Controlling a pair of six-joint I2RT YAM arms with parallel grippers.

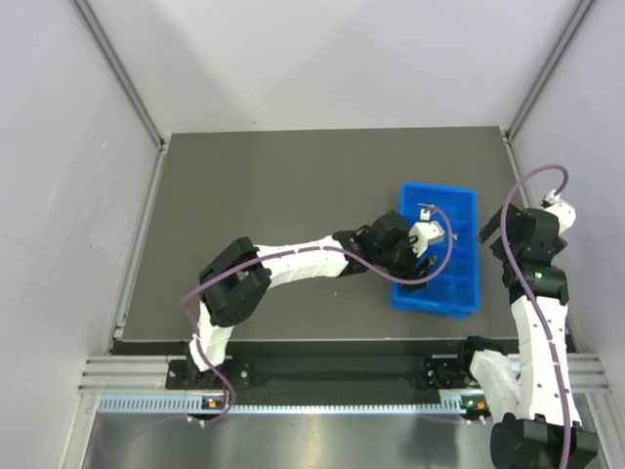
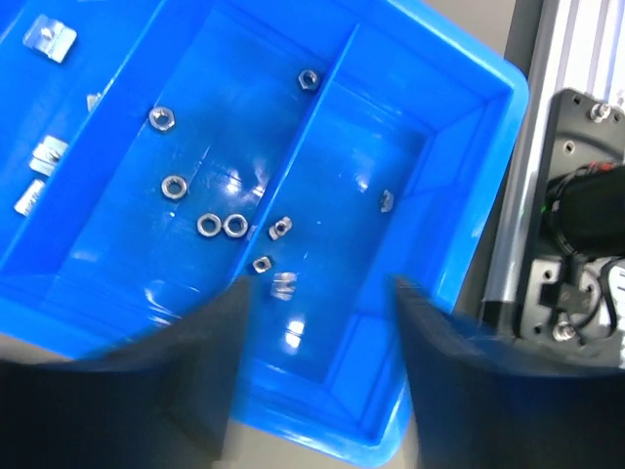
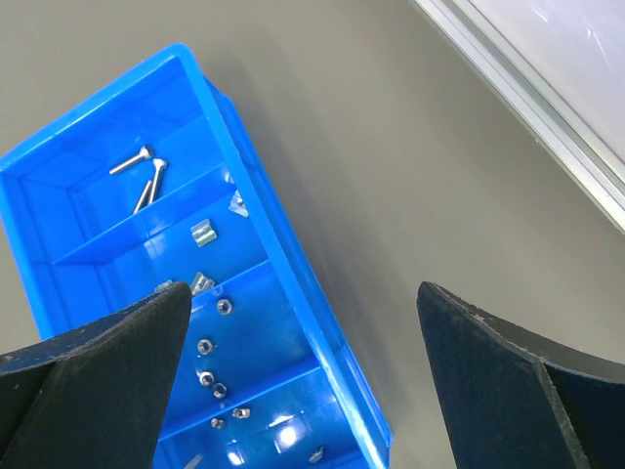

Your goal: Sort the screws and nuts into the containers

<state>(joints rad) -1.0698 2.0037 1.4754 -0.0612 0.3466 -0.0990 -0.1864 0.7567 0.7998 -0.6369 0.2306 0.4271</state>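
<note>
Hovering over the blue tray (image 2: 510, 86), left pincer (image 2: 320, 293) gapes, apparently empty.

Pale grey walls (image 1: 312, 59) enclose a dark grey table (image 1: 273, 186), aluminium rail (image 1: 127, 372) in front.

blue tray (image 1: 439, 188) top: left gripper (image 1: 428, 256) hangs over near half, far end open
tray left side: left arm (image 1: 303, 262) lies across approach
tray right side: right arm (image 1: 535, 264) close, narrow gap
beyond tray: bare table (image 1: 293, 176), free
</note>
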